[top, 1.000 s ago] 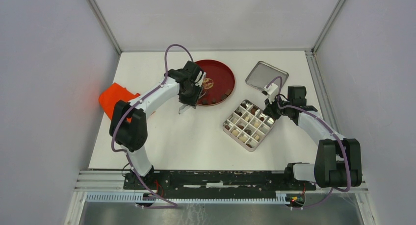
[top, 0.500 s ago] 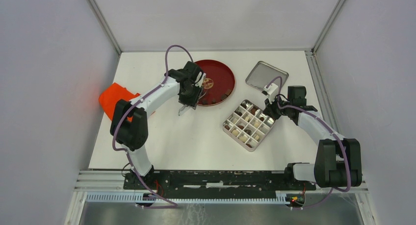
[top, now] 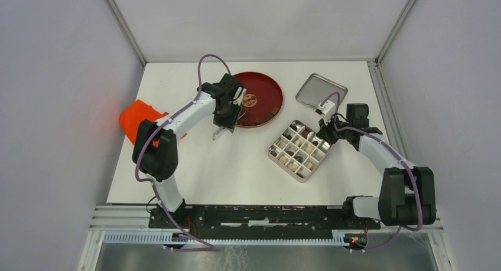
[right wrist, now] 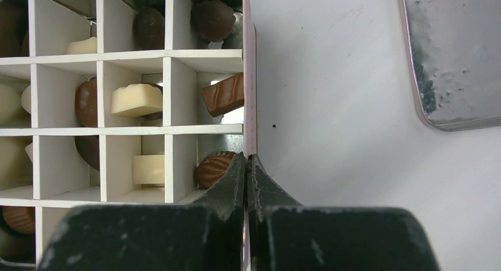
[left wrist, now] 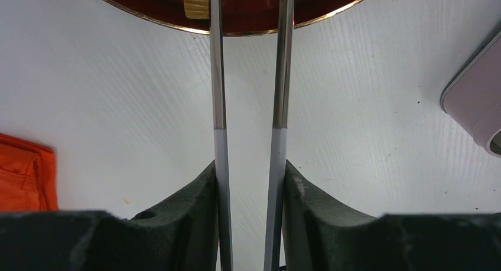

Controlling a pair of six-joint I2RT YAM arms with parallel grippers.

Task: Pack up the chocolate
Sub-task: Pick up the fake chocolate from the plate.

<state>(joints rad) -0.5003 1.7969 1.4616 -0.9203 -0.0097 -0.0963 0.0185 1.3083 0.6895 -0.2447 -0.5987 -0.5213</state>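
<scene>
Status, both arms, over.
Left gripper shut on tweezers, reaching over red plate rim. Right gripper shut on box wall. Chocolate fills several box cells. Nothing between plate and box.

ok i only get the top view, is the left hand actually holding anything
observer: Yes, the left hand grips metal tweezers, with the blades apart.
operator: anything caught between the blades
observer: Can't tell. The blades cross the rim of the red plate and the tips run out of the wrist picture.
operator: and the right hand
observer: The right hand is pinched shut on the side wall of the box.
</scene>
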